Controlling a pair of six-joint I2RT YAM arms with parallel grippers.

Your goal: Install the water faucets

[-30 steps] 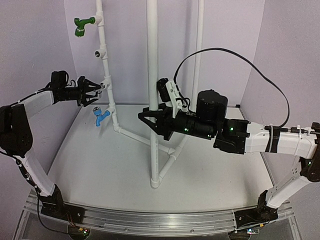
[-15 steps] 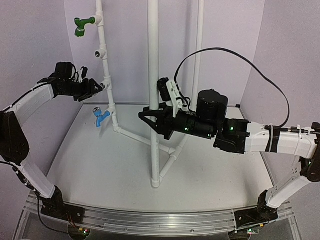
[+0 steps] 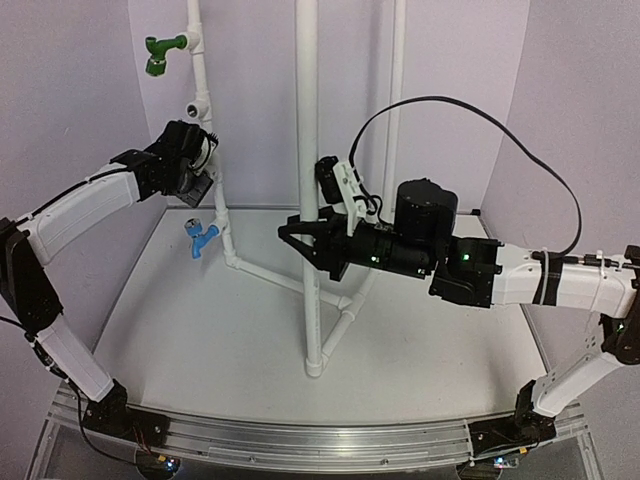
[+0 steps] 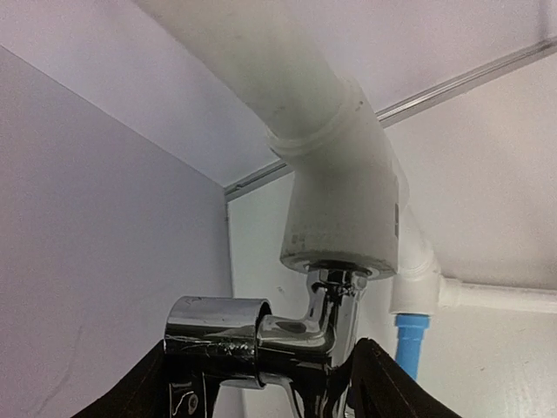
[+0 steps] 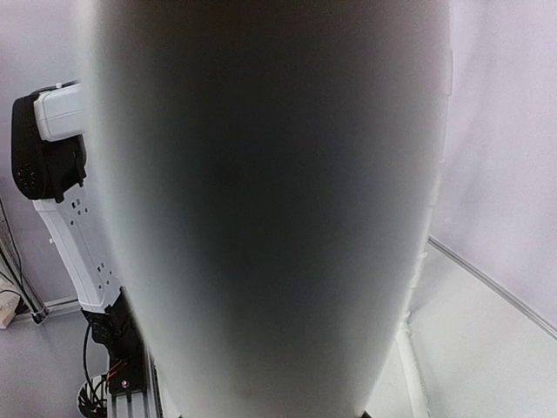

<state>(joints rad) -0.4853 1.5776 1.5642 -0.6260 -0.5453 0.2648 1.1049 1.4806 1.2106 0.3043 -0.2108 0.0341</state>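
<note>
- Chrome faucet (image 4: 261, 335) has its stem at the mouth of the white tee socket (image 4: 344, 218), left gripper (image 4: 261, 370) clenched around its body.
- Looks like solid metal: hefty, rigid, slick, so I'd grab the squat body, not the polished spout.
- Right gripper (image 3: 298, 240) is clamped on the centre pipe (image 3: 306, 120).
- Blue faucet (image 3: 203, 238) hangs on the lower fitting (image 3: 223, 227), just below.

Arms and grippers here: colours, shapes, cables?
Both arms, left arm and right arm: white link shells, black joint housings. The left gripper and right gripper are black, two-fingered. A black cable loops over the right arm; green lights glow on it.
</note>
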